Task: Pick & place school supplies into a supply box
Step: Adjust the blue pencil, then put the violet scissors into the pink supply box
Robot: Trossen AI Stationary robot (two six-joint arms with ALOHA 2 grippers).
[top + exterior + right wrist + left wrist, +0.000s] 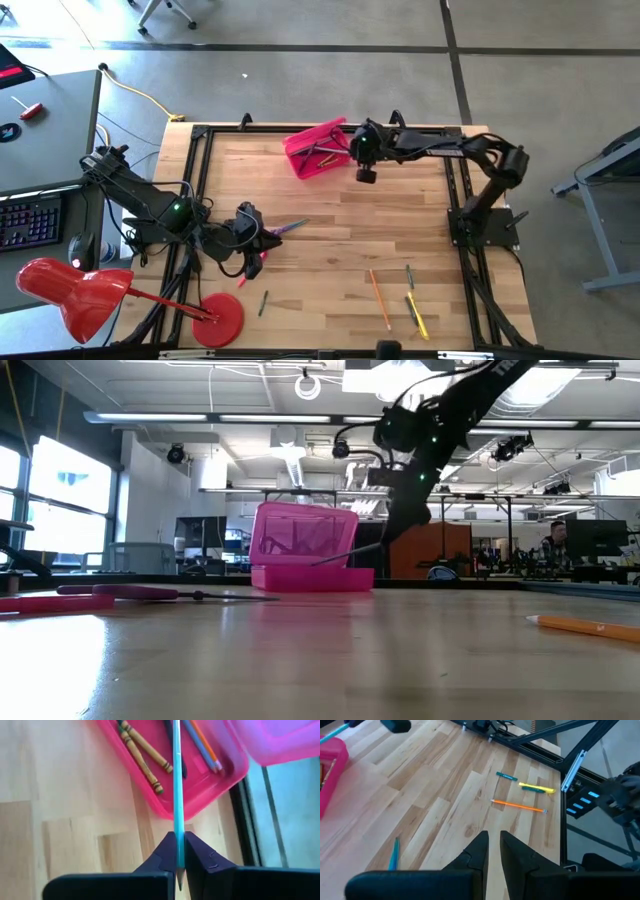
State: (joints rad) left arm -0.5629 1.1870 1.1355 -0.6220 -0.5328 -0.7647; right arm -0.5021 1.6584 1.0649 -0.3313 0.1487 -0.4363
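Several crayons [145,755] and pencils inside open pink supply box [200,790], teal pencil [177,795] over it

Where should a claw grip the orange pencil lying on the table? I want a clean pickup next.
Grip the orange pencil at mid-shaft, coming straight down from above with the jaws across its length. It lies flat on the wood, apart from the yellow marker, so both long sides look free.
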